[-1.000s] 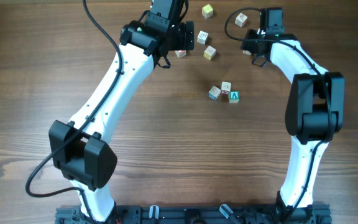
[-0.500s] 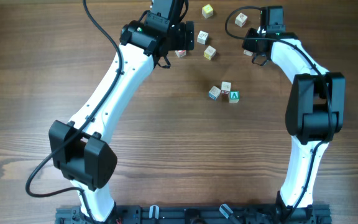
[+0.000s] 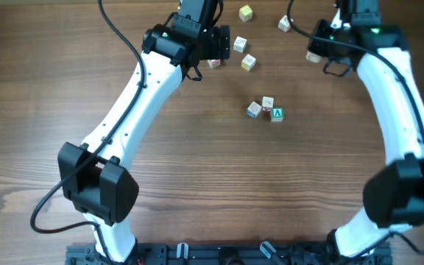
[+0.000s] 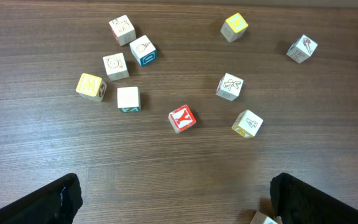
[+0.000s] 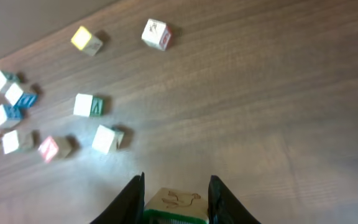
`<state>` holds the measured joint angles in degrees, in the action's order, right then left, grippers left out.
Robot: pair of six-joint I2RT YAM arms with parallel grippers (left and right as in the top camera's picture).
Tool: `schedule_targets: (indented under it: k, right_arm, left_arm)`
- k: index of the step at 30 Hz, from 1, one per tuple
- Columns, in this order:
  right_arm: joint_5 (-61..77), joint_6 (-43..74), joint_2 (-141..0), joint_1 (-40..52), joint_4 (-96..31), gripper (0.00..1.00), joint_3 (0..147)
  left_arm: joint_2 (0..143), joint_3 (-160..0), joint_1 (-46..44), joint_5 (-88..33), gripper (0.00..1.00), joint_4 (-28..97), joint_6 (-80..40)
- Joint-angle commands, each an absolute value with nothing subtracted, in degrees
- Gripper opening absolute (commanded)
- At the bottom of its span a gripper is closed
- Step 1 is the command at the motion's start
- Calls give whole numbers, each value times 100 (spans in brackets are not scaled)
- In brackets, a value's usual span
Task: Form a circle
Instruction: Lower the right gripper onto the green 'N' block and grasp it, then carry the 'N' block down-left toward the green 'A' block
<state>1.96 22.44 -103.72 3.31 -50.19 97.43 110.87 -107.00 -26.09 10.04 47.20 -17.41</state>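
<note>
Overhead: straight down, far, covers whole table (image 3: 197, 184). Left wrist: high, facing down on letter cubes (image 4: 182, 118). Right wrist: tilted, looking across same cubes, farther off.

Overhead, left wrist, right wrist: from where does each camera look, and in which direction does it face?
Overhead: fixed above the table, facing straight down; left arm and right arm show.
Left wrist: on the left arm, facing down at scattered letter cubes; the open left claw shows as black tips in the bottom corners.
Right wrist: on the right arm, facing obliquely across the table; the right claw grips the held cube.
Shared: overhead and left wrist both show the red Y cube.
</note>
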Motion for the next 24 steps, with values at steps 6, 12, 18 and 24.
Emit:
schedule_targets:
  k: [6,12,18,24]
  right_arm:
    - [871,2189,-10243,589,-6309,19,9727]
    - [867,2222,-10243,1380,-6536,13,9511]
    - [869,2746,-10243,2287,-5898,13,8361]
    - [666,2869,-10243,2895,-4947,12,7378]
  left_arm:
    - [10702,-10803,-2342,2346,100,5092,-2244]
    - [10431,-10803,-1468,2228,100,5520,-2860]
    - [10414,-10801,-770,1323,100,5935,-2858]
    - [10414,-10801,-696,1328,100,6117,-2856]
